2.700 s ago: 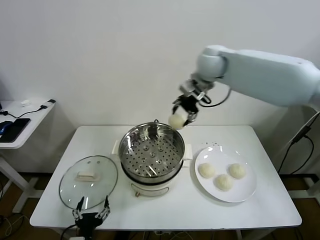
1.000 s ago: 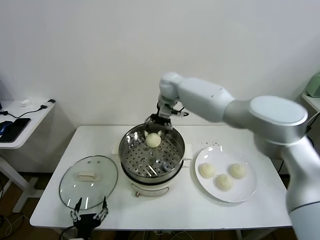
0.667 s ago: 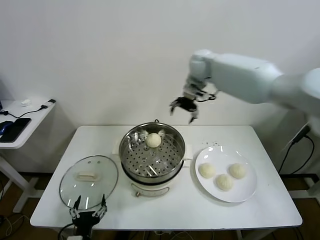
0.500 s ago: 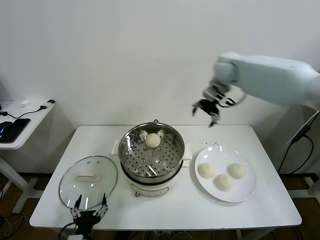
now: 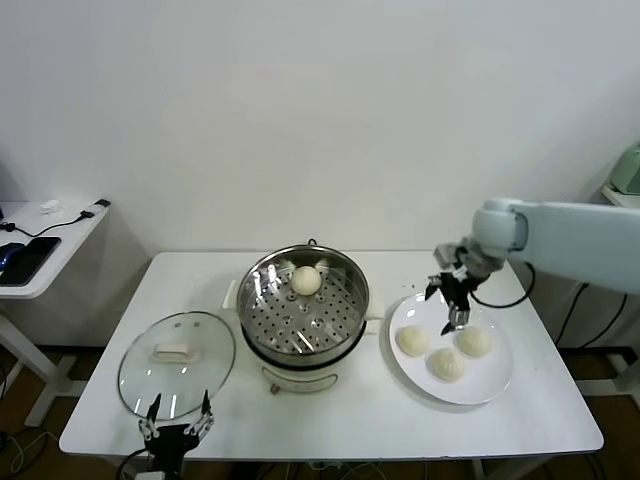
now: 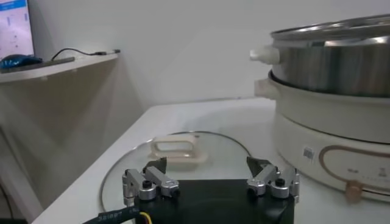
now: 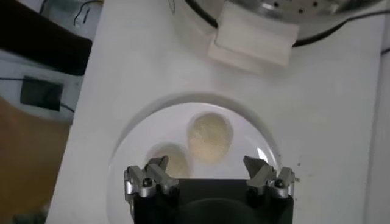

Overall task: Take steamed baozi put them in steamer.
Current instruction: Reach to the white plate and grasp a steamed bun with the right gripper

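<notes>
Left gripper (image 5: 177,432) idling with fingers spread at the table's (image 5: 330,420) near edge, beside the glass lid (image 5: 177,362); right gripper (image 5: 452,297), spread and empty, now hovering over the plate (image 5: 480,385) bearing three baozi (image 5: 447,363), having left the steamer (image 5: 304,306); one baozi (image 5: 306,280) remaining on its far tray.

A plain white wall (image 5: 300,110) fills the background behind a white rectangular work table (image 5: 330,415), evenly lit with only soft shadows. At the far left, a smaller white side table (image 5: 50,240) on angled white legs holds a dark flat device (image 5: 25,258) and a black cable with a white plug (image 5: 75,215). A black cable (image 5: 580,300) hangs at the right edge.
</notes>
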`<state>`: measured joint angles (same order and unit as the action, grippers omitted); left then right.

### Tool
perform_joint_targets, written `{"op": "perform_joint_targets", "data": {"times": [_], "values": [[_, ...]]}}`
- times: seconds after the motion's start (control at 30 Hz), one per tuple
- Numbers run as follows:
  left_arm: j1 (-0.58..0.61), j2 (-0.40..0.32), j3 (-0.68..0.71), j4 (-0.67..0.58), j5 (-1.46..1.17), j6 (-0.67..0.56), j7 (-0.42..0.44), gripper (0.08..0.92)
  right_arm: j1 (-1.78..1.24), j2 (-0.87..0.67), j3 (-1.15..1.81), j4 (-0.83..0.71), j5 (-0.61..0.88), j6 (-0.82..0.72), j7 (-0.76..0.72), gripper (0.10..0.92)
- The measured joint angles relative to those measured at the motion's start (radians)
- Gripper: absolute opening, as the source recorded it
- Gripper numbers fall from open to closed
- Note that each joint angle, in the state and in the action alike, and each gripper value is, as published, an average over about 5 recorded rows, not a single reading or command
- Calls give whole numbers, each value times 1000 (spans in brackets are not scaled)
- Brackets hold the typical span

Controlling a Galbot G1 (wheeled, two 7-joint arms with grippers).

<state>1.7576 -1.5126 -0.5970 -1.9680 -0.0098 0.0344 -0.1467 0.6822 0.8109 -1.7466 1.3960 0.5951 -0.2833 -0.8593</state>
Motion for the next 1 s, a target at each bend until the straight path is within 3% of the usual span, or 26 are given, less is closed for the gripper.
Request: {"op": "perform_joint_targets", "data": {"times": [0.8, 1.0], "values": [[-3, -7, 4, 22, 1, -10, -3, 823, -275, 96, 187, -178, -49, -122, 76, 823], [-3, -7, 5, 26, 1, -11, -3, 823, -288, 104, 193, -187, -61, -124, 71, 773]]}}
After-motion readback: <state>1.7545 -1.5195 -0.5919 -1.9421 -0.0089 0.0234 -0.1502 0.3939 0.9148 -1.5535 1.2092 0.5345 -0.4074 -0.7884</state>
